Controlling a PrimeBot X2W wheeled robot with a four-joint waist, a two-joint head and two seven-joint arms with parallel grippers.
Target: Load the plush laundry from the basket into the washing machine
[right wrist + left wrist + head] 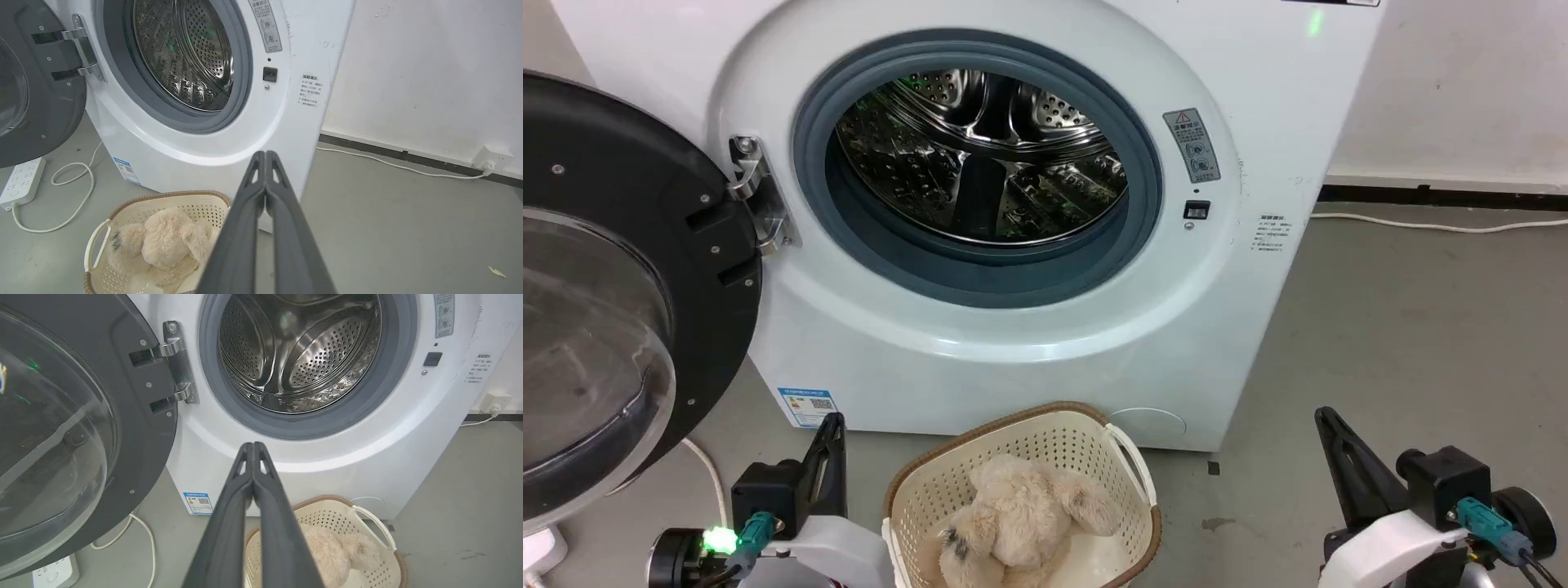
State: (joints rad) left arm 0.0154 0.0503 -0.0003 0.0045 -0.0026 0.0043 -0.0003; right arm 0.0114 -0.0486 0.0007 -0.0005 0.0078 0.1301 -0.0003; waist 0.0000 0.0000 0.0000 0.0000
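Observation:
The beige plush laundry (pixel 1021 523) lies slumped in the cream basket (pixel 1045 429), which stands on the floor before the washing machine (pixel 1013 343). The washer's round door (pixel 613 310) hangs wide open to the left, baring the steel drum (pixel 980 155). My left gripper (pixel 832 425) is shut and empty, left of the basket and above the floor. My right gripper (pixel 1327 420) is shut too, well right of the basket. In the left wrist view the plush laundry (pixel 339 551) shows in the basket (pixel 327 508) past the closed fingers (pixel 253 447). The right wrist view holds the plush laundry (pixel 167 241) left of the closed fingers (pixel 265 155).
A white power strip (pixel 20 181) and looping cable (pixel 77 175) lie on the floor under the open door. Another white cable (pixel 408 167) runs along the wall to a socket (pixel 492 159). Bare grey floor (pixel 1405 327) spreads to the washer's right.

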